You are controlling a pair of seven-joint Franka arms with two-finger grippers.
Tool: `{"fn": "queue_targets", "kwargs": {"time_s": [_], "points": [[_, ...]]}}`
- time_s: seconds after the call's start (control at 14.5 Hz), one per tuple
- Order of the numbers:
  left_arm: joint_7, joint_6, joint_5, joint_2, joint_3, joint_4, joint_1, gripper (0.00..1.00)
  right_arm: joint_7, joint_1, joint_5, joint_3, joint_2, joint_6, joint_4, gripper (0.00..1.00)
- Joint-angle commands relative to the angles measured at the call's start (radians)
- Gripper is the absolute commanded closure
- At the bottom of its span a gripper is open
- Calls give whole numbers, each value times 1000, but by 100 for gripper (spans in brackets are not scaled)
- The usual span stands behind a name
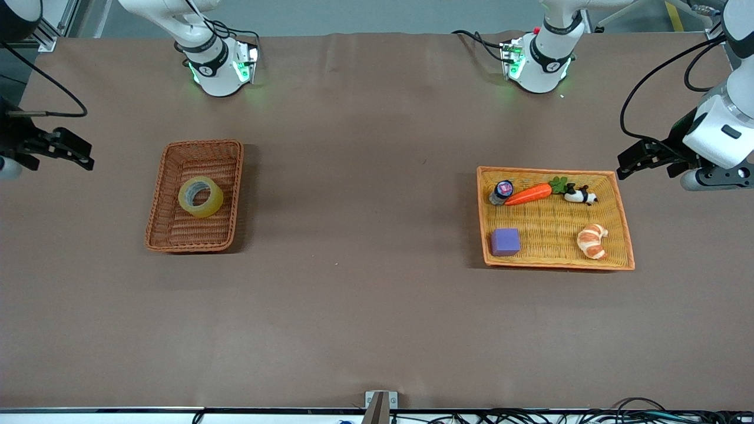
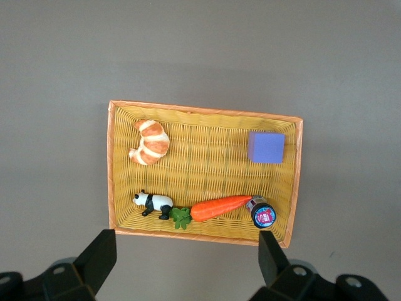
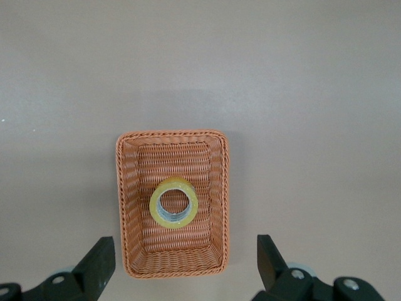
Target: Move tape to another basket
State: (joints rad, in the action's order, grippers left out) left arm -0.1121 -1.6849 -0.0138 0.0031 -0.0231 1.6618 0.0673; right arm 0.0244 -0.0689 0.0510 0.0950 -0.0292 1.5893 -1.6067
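Counting for you: one tape lying in one reddish basket, five items in one orange tray, left gripper and right gripper both spread wide, empty, waiting.

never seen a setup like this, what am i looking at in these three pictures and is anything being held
Two robot arms sit at a brown table. One picture looks down from across it; the other two come from cameras on each arm's wrist. The left hand hangs open off the tray's corner, near the edge at its own end; the right hand hangs open at its end. Neither holds anything. The tape lies in the reddish basket. The orange tray holds a carrot, panda, croissant, purple block and small bottle.
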Motion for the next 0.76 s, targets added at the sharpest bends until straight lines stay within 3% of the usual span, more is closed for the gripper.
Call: {"fn": "queue_targets", "kwargs": {"time_s": [0.0,0.34,0.48,0.69], "points": [[80,16,14,-5,3,-11,2,0,-40,6,-48,9,-72,-38,-7,0],[72,16,12,-5,5,-11,2,0,-38,1,-51,9,-75,-29,-13,0],[72,16,12,-3,6,-13,2,0,-34,1,-51,8,-72,53,-57,0],[69,14,6,-3,6,-13,2,0,-30,-6,-51,2,-72,74,-67,0]]}}
